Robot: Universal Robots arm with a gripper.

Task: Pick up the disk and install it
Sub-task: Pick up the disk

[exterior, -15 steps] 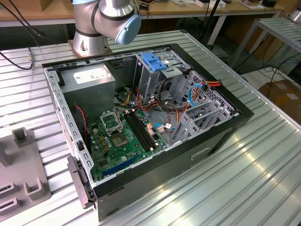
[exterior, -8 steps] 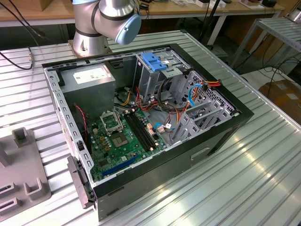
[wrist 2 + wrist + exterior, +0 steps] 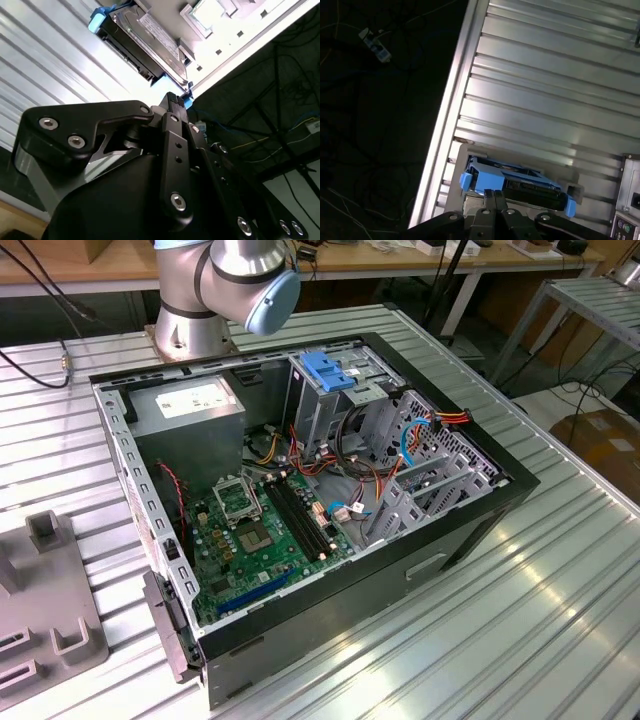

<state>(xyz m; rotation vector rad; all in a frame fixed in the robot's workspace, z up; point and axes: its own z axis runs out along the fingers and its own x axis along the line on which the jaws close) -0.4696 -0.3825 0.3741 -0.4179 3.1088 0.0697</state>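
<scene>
A ribbed silver metal surface (image 3: 520, 620) carries an open black computer case (image 3: 400, 580) in the middle. The arm's round base (image 3: 185, 335) stands behind the case, and a grey moulded fixture (image 3: 40, 610) lies at the exterior view's left. In the first wrist view, a grey holder plate (image 3: 470, 202) near the surface's edge bears the disk (image 3: 515, 182).

Disk (image 3: 159, 31), just ahead of the pincer (image 3: 174, 99): white printed label, text illegible. Power supply (image 3: 190, 405): white label, print unreadable.

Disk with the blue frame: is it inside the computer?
No, in the first wrist view the disk lies on a grey plate atop the ribbed metal table.
</scene>
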